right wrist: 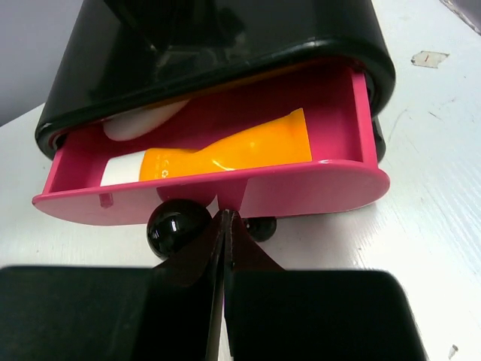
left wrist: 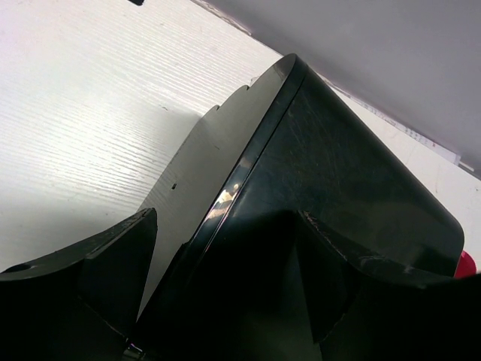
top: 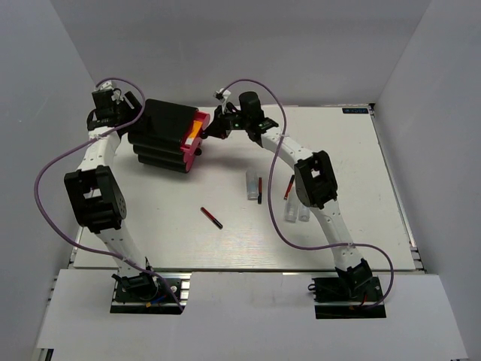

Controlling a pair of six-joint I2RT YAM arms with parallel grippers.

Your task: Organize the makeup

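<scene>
The black box (top: 160,135) stands at the far left of the table (top: 361,226), its pink drawer (right wrist: 316,184) pulled out toward the right gripper (right wrist: 224,226). That gripper's fingers are pressed together to a hairline slit, their tips right at the drawer's front edge between two black knobs (right wrist: 178,228). Just beyond the tips, inside the drawer, lies the orange tube (right wrist: 225,150), white cap to the left, with a beige-white piece (right wrist: 143,120) behind it, under the box's overhang. The left gripper (left wrist: 225,214) straddles the box's opposite corner, its fingers (left wrist: 113,256) set wide apart. Whether they press on it I cannot tell. Well clear of the box, nearer the arm bases, lie a dark-red stick (top: 212,217), a clear bottle (top: 250,184) with a second stick (top: 260,190) just beside it, and more clear bottles (top: 294,212) beside the right arm.
</scene>
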